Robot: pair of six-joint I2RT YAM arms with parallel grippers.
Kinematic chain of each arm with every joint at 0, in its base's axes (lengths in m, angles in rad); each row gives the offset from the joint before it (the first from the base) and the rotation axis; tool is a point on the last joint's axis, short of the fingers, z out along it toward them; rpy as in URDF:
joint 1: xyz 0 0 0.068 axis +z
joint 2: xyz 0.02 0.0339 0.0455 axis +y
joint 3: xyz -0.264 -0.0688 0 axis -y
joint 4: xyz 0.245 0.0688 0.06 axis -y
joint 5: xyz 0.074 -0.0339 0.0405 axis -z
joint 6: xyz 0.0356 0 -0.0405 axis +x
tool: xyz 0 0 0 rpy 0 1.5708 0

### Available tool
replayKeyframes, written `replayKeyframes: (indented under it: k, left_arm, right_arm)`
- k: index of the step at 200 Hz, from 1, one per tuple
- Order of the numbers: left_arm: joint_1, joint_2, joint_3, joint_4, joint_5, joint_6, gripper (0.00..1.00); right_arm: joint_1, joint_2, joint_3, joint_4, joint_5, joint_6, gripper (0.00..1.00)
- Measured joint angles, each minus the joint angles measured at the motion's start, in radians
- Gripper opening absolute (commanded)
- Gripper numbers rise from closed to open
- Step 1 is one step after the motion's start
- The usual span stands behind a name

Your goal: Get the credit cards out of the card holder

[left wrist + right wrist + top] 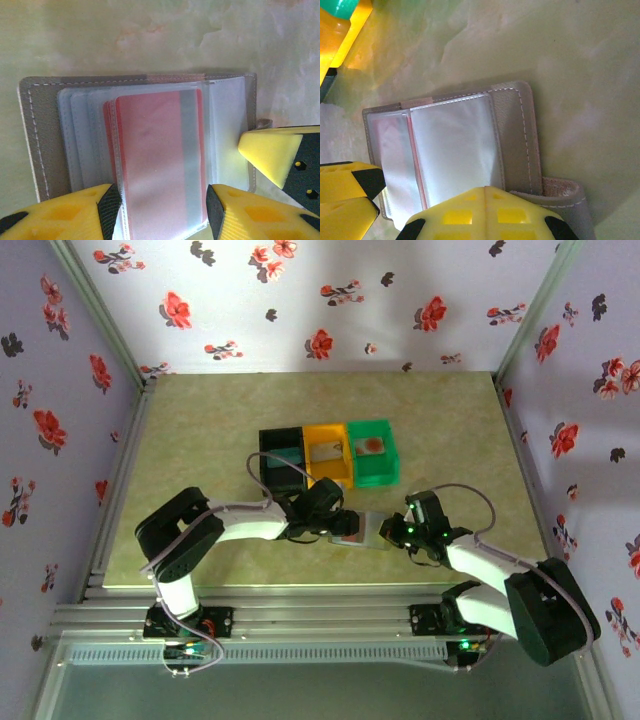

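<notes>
Green-marbled tabletop (200, 440), floral walls (300, 300); left hand (159, 210) part open over the red card (150, 145) in the card holder (42, 130), right hand (485, 200) pressed together.

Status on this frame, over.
Left gripper straddles red card in its sleeve, grip unclear. Right gripper shut, on open card holder edge. Nothing blocking.

Bent sharply at the elbow of the left arm (240, 525), with the forearm stretched rightward and the left gripper (338, 528) tipped down, yellow fingers (60, 215) set part-way apart; gripping or not, impossible to tell. Folded likewise at the right arm (480, 560), reaching leftward, with the right gripper (397, 532) low, fingertips pressed fully together. Almost tip to tip.
</notes>
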Motion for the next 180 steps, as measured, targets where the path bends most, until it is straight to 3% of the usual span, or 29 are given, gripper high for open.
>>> replayKeyframes:
  k: [180]
  left_arm:
    - [-0.005,0.012,0.018,0.005,0.019,0.01,0.54]
  right_arm:
    - [0.001,0.007,-0.007,0.026,0.0,0.0,0.0]
